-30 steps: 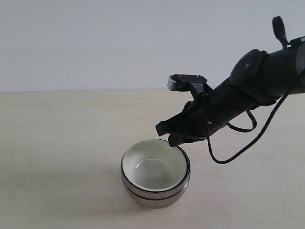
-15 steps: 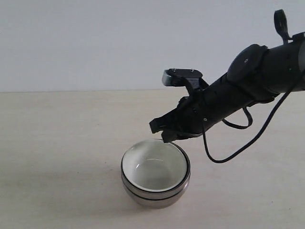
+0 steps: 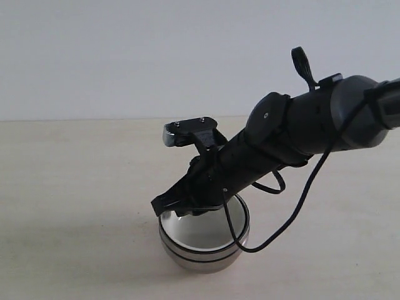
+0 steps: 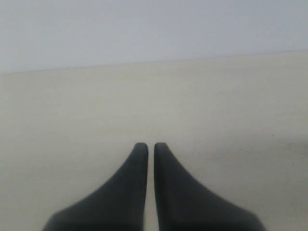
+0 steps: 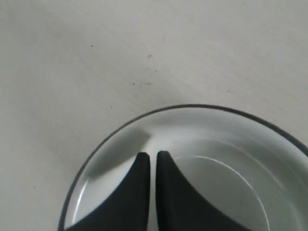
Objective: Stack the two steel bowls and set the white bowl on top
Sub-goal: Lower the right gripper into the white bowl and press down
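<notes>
My right gripper (image 3: 160, 205), closed and empty, hangs over the white bowl (image 3: 201, 232) at its 10 o'clock rim. The bowl sits nested in the two steel bowls (image 3: 203, 257). I judge it rigid, slippery and chippable: pinch the rim wall.

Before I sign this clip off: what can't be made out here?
White bowl outer wall: exterior view, hidden inside the steel bowls.
Its far rim: exterior view, behind the right tool.
Whether that tool touches it: right wrist view, depth unclear.
Left tool: outside the exterior view.
</notes>
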